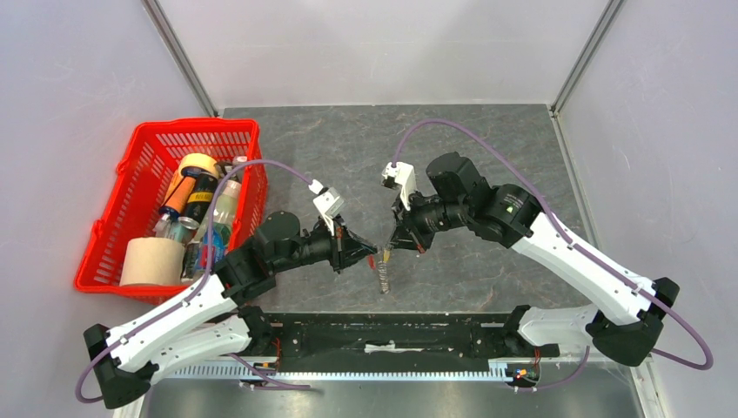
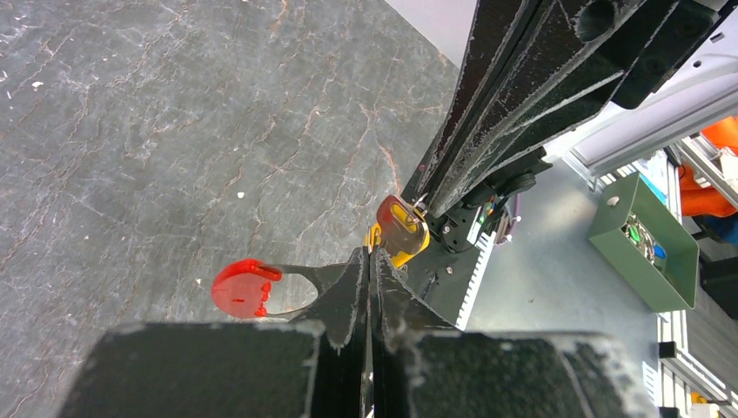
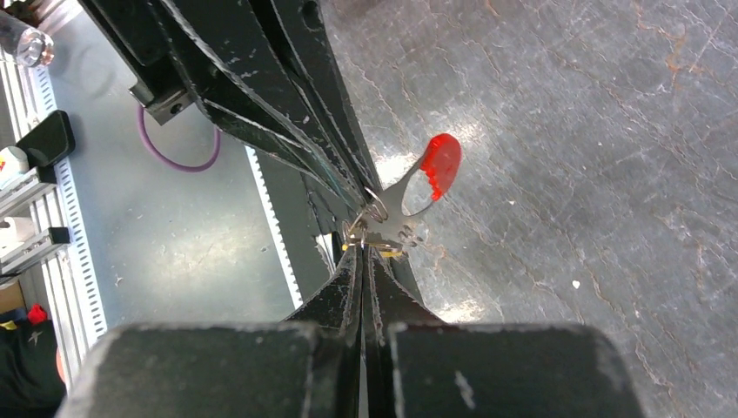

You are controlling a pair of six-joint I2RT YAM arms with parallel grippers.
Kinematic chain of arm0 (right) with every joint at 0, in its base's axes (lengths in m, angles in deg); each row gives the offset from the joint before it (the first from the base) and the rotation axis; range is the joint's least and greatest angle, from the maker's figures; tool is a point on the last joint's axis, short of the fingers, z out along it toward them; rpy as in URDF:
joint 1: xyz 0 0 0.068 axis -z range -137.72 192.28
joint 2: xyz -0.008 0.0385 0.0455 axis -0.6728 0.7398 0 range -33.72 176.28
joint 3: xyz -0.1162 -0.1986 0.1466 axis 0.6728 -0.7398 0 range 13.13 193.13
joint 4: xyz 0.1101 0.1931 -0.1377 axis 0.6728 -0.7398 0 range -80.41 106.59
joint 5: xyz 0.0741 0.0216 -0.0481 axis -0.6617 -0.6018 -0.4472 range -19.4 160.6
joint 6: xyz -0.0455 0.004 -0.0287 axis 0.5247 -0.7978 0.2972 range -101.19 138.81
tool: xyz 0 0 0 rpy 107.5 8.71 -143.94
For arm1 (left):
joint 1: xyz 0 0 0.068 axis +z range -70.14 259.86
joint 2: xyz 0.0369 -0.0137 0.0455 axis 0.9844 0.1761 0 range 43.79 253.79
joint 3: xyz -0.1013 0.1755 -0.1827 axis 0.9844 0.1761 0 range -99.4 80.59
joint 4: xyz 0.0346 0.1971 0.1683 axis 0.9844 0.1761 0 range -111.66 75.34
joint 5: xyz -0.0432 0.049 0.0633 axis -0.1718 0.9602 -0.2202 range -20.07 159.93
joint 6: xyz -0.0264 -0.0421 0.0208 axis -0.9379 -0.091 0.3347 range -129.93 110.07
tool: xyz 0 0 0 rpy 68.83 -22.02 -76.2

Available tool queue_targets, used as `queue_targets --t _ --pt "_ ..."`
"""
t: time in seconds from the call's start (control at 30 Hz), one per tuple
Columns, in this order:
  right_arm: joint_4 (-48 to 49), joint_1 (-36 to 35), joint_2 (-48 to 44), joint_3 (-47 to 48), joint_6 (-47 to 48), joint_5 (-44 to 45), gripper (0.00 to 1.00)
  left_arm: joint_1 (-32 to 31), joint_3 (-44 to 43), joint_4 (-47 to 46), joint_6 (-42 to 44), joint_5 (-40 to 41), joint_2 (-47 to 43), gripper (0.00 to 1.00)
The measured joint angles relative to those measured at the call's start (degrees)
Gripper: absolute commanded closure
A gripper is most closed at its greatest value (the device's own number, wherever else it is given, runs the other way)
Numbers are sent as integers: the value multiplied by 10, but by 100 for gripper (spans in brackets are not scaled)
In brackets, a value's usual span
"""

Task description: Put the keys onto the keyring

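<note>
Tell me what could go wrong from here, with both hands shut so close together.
The left hand and right hand meet almost tip to tip, so a small wrong move could knock them together. The brass key is held only at the very tip of the right hand; it may slip and fall.

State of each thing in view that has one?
left end effector, shut on keyring
right end effector, shut on brass key
keyring, gripped, red end sticking out
brass key, pinched beside keyring
silvery coil, hanging down
red basket, upright, filled
</note>
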Motion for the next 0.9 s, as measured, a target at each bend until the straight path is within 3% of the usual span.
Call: queue_targets --t 0.9 --pt "38 -5 11 -6 -12 -12 100 0 0 -14 0 -16 0 98"
